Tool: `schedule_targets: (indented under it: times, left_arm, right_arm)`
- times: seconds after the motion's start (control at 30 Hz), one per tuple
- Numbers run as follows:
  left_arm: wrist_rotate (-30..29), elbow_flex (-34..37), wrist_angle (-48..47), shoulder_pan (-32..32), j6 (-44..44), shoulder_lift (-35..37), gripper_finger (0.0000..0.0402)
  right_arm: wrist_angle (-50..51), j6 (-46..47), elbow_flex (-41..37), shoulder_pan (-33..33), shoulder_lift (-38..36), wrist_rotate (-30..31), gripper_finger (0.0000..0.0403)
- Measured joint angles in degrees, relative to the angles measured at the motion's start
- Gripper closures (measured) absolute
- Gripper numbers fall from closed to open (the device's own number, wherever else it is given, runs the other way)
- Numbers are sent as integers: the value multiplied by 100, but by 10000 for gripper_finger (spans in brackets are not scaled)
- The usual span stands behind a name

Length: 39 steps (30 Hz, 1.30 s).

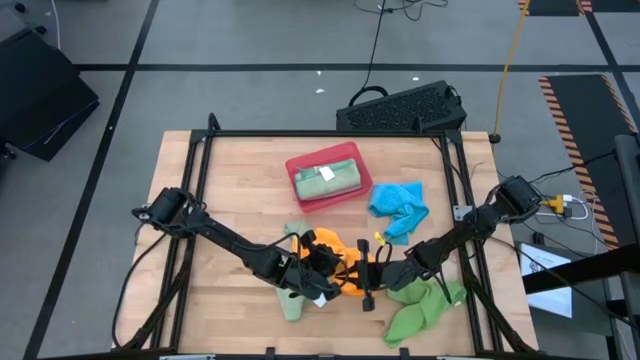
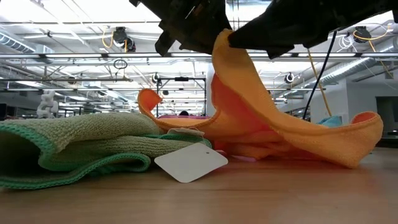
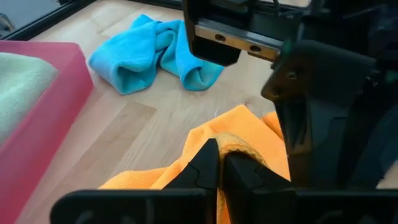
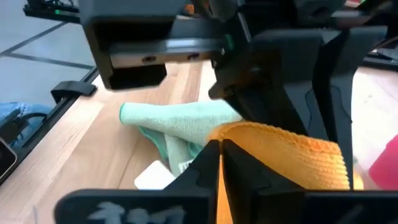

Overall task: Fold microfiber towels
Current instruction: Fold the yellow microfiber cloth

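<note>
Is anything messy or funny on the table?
Nothing is broken or spilled. The bright blue microfiber towel and bright green microfiber towel lie crumpled, unfolded. Both the left gripper and right gripper pinch the orange microfiber towel.

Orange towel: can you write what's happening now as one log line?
orange towel: lifted | left gripper: shut on it | right gripper: shut on it | stage: folding

No legible text, brand, number or sign is found in any view; a white tag (image 2: 190, 162) is seen on the sage green towel (image 2: 81, 146) in the low view, but it is blank on the visible face; nothing readable is seen on the red tray (image 1: 300, 185).
</note>
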<state>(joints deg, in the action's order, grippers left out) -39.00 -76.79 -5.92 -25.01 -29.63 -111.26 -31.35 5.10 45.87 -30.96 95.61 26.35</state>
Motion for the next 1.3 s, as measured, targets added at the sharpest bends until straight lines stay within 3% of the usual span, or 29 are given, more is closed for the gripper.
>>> schedule_targets:
  times: [0.23, 0.57, 0.73, 1.03, 1.3]
  left_arm:
    - [165, 0, -6, -104, 89, 0, 374]
    - [465, 0, -98, -260, 107, 0, 264]
    - [460, 0, -432, -407, 76, 0, 231]
    - [245, -2, -1670, -761, -416, 110, 220]
    - [-572, 4, -2624, -1147, -441, 208, 220]
  right_arm:
    - [1142, 170, -2, -75, -576, -269, 400]
    - [3066, 533, -2, -474, -1506, -260, 402]
    - [3823, 641, -2, -593, -1717, -240, 402]
    - [4453, 811, -2, -590, -1763, -240, 402]
    - [4959, 874, -2, -590, -1763, -229, 403]
